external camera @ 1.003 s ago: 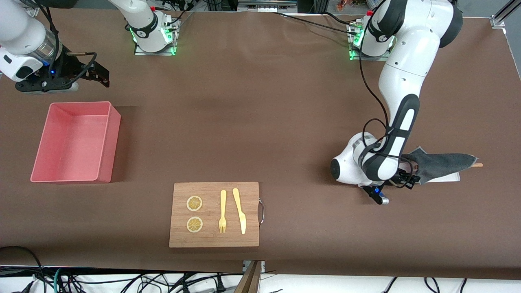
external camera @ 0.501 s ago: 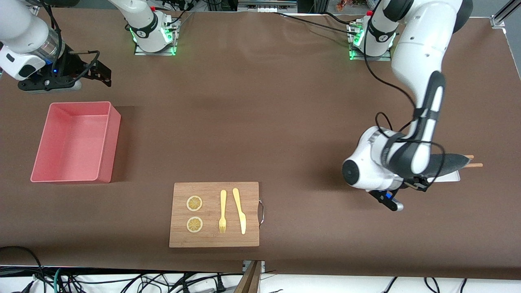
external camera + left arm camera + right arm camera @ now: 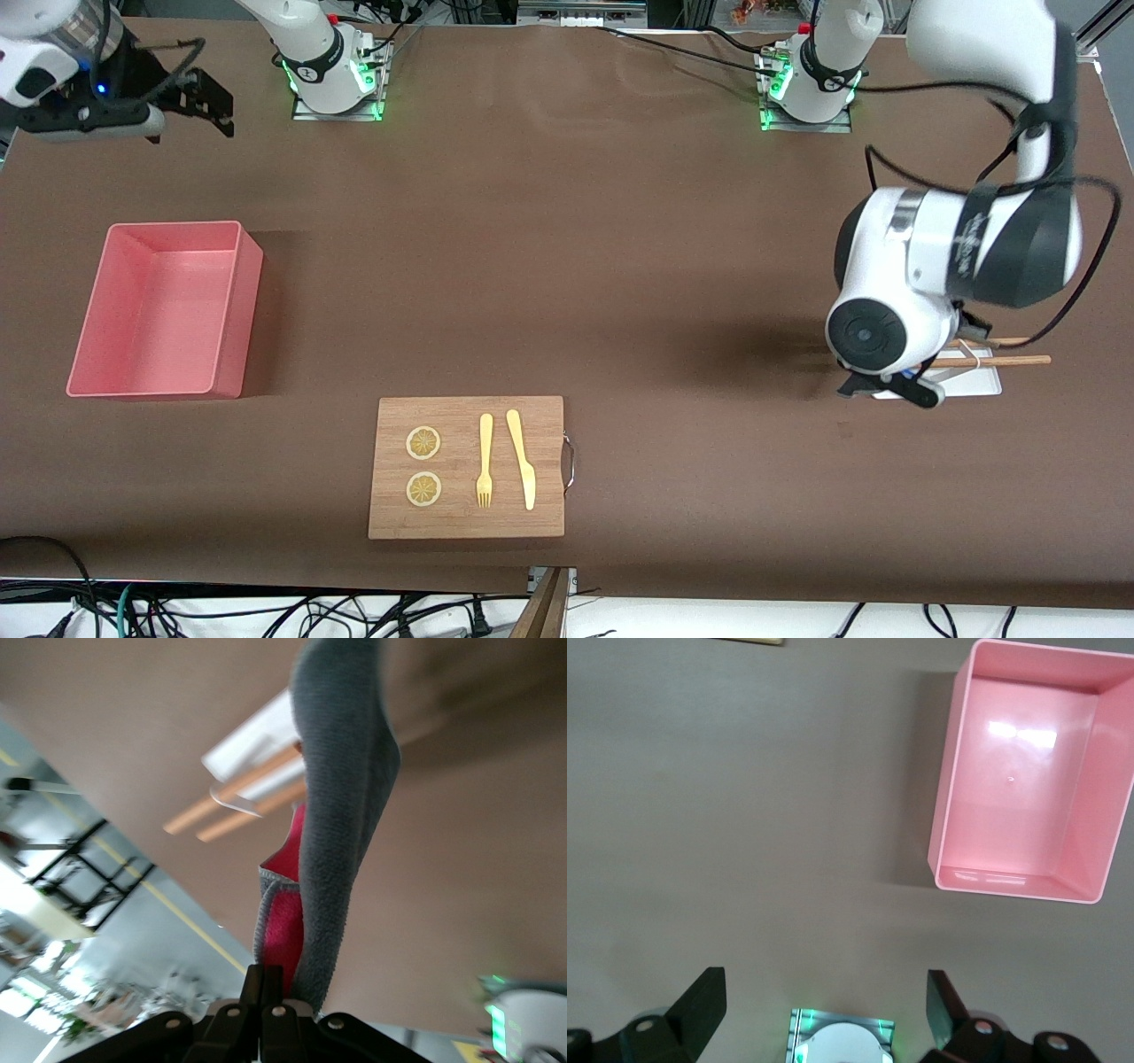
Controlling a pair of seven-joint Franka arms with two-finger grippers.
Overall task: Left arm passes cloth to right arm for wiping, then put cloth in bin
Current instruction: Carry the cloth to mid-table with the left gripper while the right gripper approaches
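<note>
My left gripper [image 3: 263,979] is shut on one end of the cloth [image 3: 341,815], which hangs from it in a long fold, dark grey outside and red-pink inside. It is up in the air over the white tray [image 3: 248,744] at the left arm's end of the table. In the front view the left arm's wrist [image 3: 886,328] hides the cloth and the fingers. The bin [image 3: 164,306] is a pink tub standing empty at the right arm's end, also seen as the bin [image 3: 1028,771]. My right gripper [image 3: 213,102] hangs open and holds nothing, over bare table between the bin and the arms' bases.
Two wooden chopsticks [image 3: 997,360] lie across the white tray [image 3: 979,383]. A wooden board [image 3: 467,523] near the front edge carries two lemon slices [image 3: 423,443], a fork [image 3: 485,461] and a knife [image 3: 523,459].
The left arm has risen and lifted the cloth off the tray, baring the chopsticks. The right gripper has drifted away from the bin toward the bases, still open.
</note>
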